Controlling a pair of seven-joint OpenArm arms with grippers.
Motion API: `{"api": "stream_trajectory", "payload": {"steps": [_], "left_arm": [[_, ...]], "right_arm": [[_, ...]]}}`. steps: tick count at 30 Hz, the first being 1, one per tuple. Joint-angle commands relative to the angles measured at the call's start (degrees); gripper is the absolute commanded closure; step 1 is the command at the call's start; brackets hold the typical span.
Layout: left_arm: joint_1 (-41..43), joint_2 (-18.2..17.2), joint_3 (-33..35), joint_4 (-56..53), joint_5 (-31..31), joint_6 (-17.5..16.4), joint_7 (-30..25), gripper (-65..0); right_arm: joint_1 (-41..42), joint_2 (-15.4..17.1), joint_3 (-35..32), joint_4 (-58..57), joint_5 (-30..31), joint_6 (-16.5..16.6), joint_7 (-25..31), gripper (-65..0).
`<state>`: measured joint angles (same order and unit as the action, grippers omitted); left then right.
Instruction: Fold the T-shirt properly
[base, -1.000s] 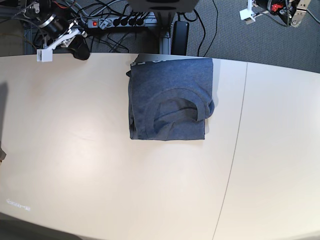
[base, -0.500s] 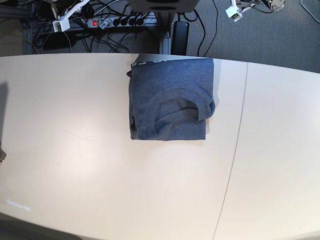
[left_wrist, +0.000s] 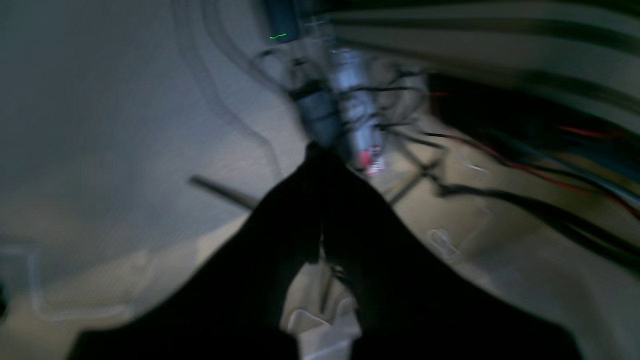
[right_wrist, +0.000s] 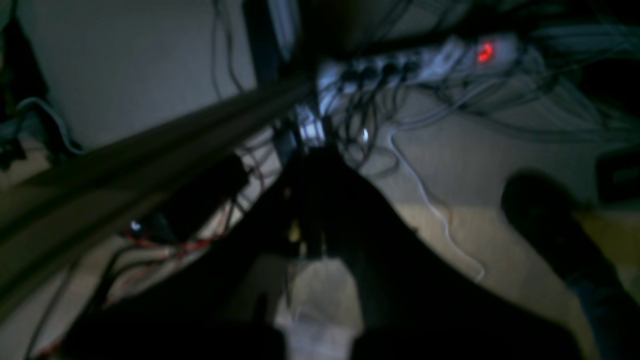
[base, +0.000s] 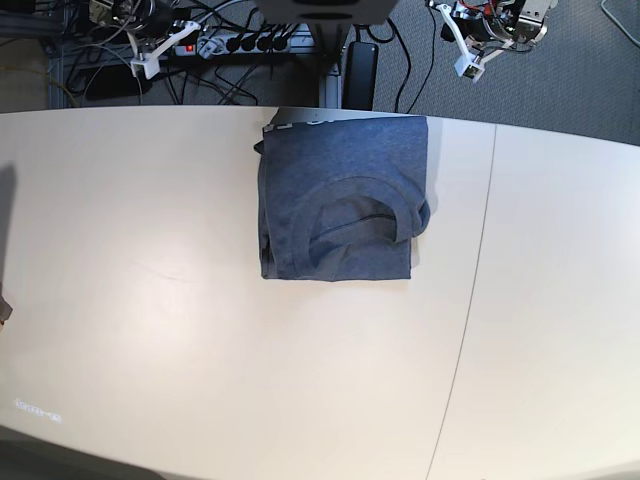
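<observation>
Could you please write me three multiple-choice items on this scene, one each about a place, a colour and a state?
1. Where does the T-shirt lie on the table?
A. near the far edge
B. at the near edge
C. on the floor

2. What colour is the T-shirt?
A. red
B. slate blue
C. white

3. What state is the T-shirt in?
A. spread flat, sleeves out
B. held up
C. folded into a rectangle

Answers:
1. A, it lies by the edge next to the cables.
2. B, the fabric is greyish blue.
3. C, its outline is compact and the collar lies on top.
</observation>
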<state>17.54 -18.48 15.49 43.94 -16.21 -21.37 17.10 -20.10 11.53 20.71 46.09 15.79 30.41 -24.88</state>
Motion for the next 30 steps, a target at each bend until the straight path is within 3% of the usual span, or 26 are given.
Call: {"api": "stream_trajectory", "payload": {"steps": [1, 3, 8, 12, 17, 21, 25, 30], "left_arm": [[-1.6, 0.4, -0.1, -1.9, -0.2, 2.2, -1.6, 0.0], [-4.8, 1.8, -0.1, -7.3, 0.4, 4.5, -2.6, 0.0], [-12.8, 4.3, -0.1, -19.5, 3.3, 4.9, -1.2, 0.0], [-17.6, 4.8, -0.1, -26.1, 3.2, 7.1, -1.6, 0.0], [-19.8, 4.9, -0.1, -27.7, 3.2, 7.0, -1.7, 0.0], [-19.5, 4.8, -0.1, -27.7, 2.7, 7.0, -1.0, 0.0], [-18.6, 4.5, -0.1, -27.7, 1.7, 7.0, -1.3, 0.0], [-18.2, 5.4, -0.1, -27.6, 1.6, 7.0, -4.0, 0.0]], "right_arm": [[1.9, 0.8, 0.2, -0.9, 0.2, 0.4, 1.0, 0.0], [5.0, 0.8, 0.2, -3.3, -0.2, 0.4, 0.9, 0.0], [10.0, 0.6, 0.2, -4.5, -1.8, 0.4, -1.2, 0.0], [10.9, 0.7, 0.2, -4.5, -4.3, -0.4, -1.9, 0.0], [10.7, 0.7, 0.2, -5.0, -4.9, -3.9, -6.5, 0.0], [10.0, 0.0, 0.2, -5.6, -5.2, -5.1, -8.3, 0.0], [9.4, -2.1, 0.2, -6.1, -9.8, -5.2, -10.6, 0.0], [9.1, -2.9, 0.2, -11.1, -16.3, -6.3, -6.4, 0.0]]}}
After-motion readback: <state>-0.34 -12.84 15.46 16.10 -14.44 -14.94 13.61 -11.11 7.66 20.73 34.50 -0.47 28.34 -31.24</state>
